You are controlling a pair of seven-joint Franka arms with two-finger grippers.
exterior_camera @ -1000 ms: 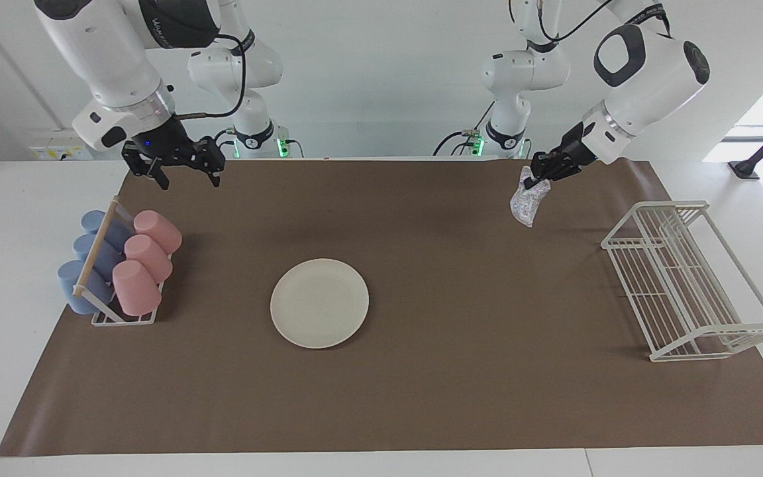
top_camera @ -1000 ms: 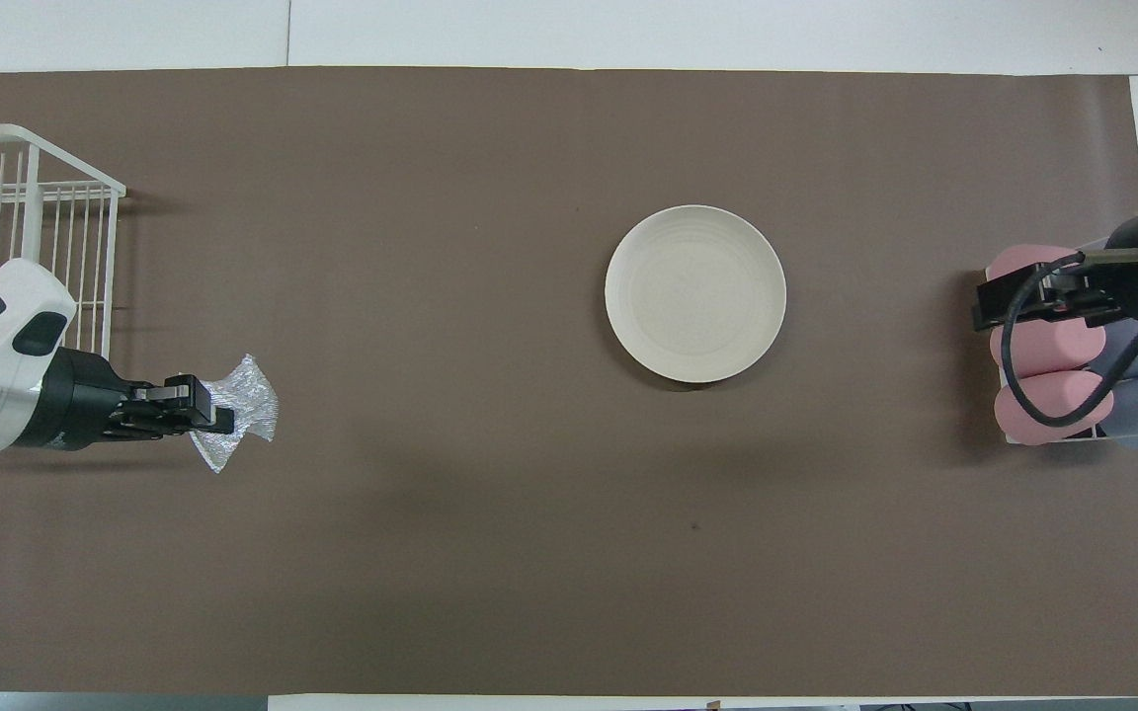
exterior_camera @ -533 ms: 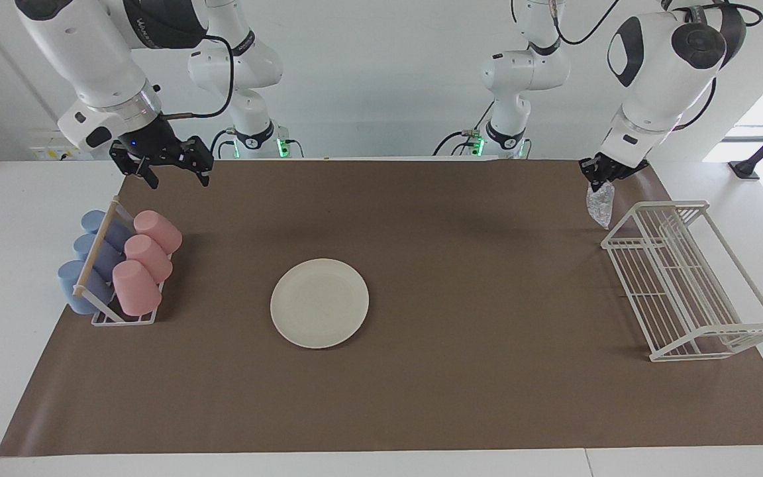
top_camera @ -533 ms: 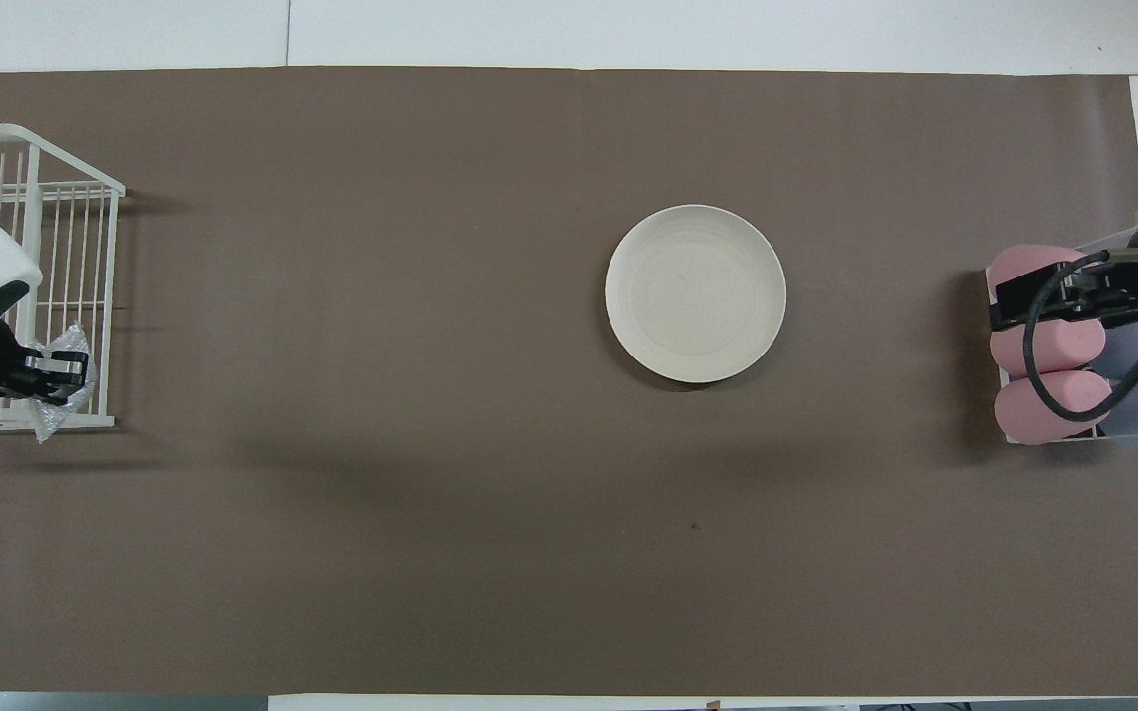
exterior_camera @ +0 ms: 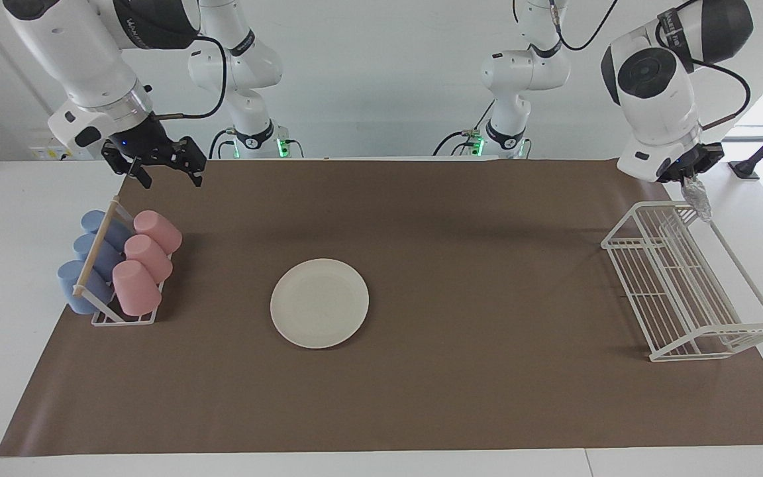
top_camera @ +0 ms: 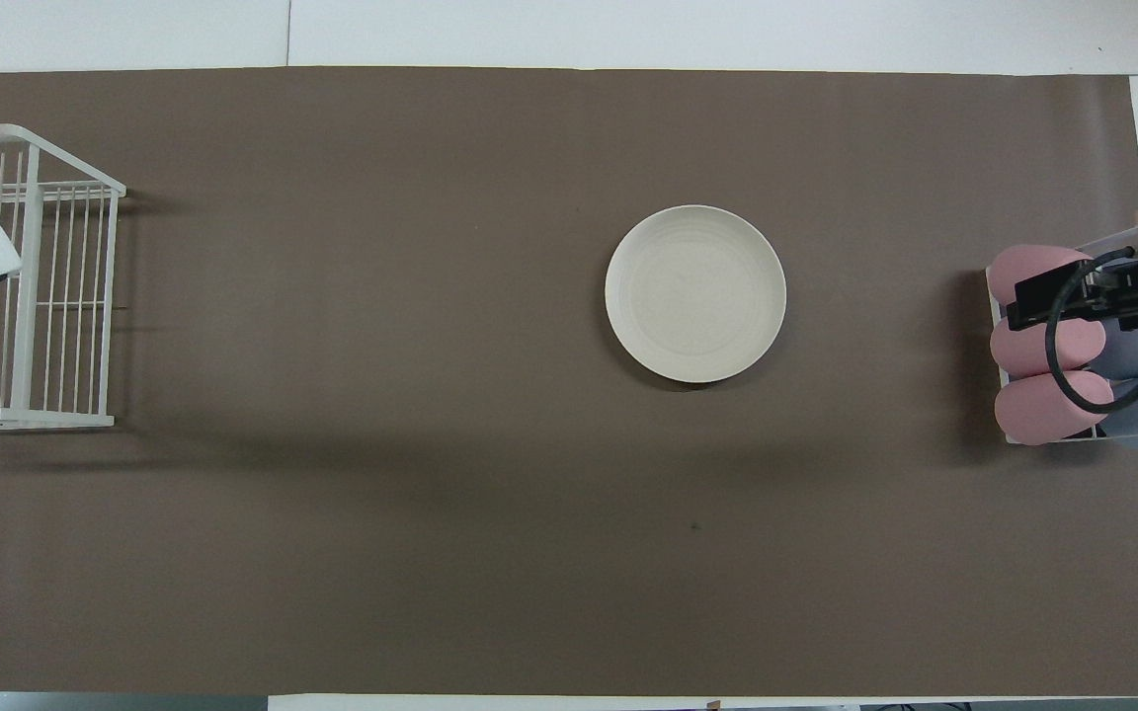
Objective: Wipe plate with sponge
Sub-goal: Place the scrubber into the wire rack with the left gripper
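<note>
Only in the facing view I see the left hand (exterior_camera: 688, 177) pinching the sponge (exterior_camera: 697, 201) over the wire rack (exterior_camera: 693, 285). The right hand (exterior_camera: 164, 173) waits wide above the cup rack (exterior_camera: 120, 268); the plate (exterior_camera: 319, 303) lies mid-desk.

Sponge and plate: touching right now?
Apart. The facing view shows the sponge hanging from the left gripper over the wire rack, with bare mat between it and the plate.
</note>
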